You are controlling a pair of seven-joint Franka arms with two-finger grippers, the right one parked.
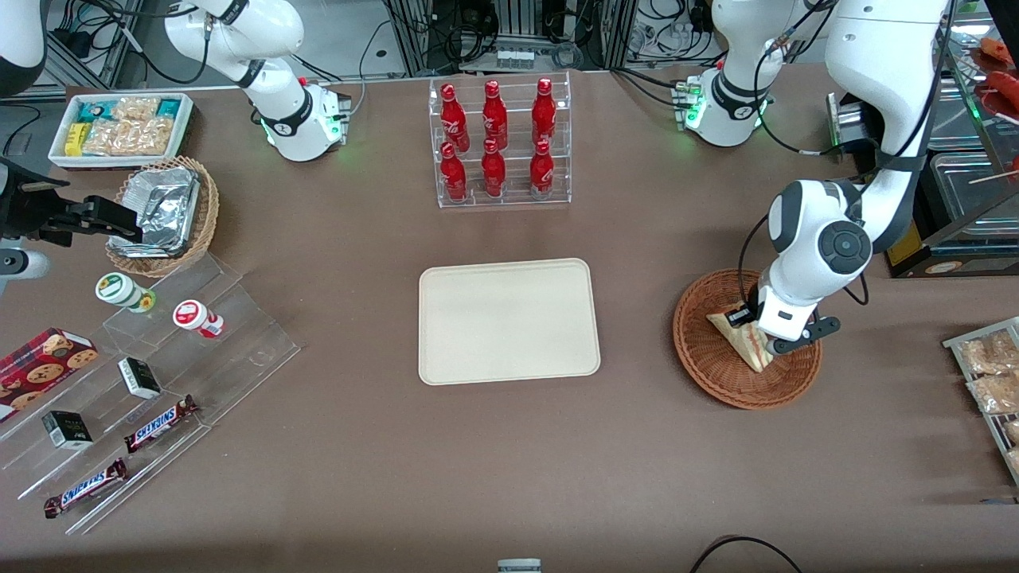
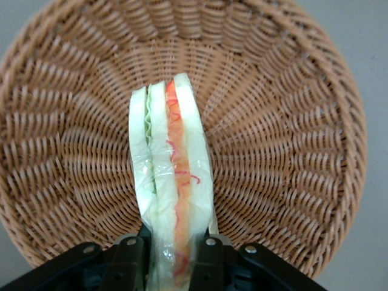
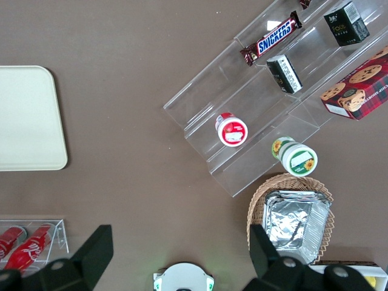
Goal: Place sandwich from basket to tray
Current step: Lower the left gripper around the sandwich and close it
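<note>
1. The gripper point(image 1: 771, 344) is low inside the basket point(image 1: 704, 350), and its two fingers point(image 2: 130, 260) are closing on the sandwich point(image 2: 173, 182), one on each bread face, near one end of the wedge.
2. The sandwich stands on its edge in the basket, wrapped in clear film, with the filling layers facing the wrist camera.
3. The step in hand seems to be the grasp. The arm should then rise straight up until the wedge is above the basket rim, because a sideways pull could drag the basket.
4. The squeeze should stay gentle; the bread is soft and the film may be slippery.
5. The tray point(image 1: 509, 374) lies well apart, in the middle of the table, and nothing lies on it.
</note>
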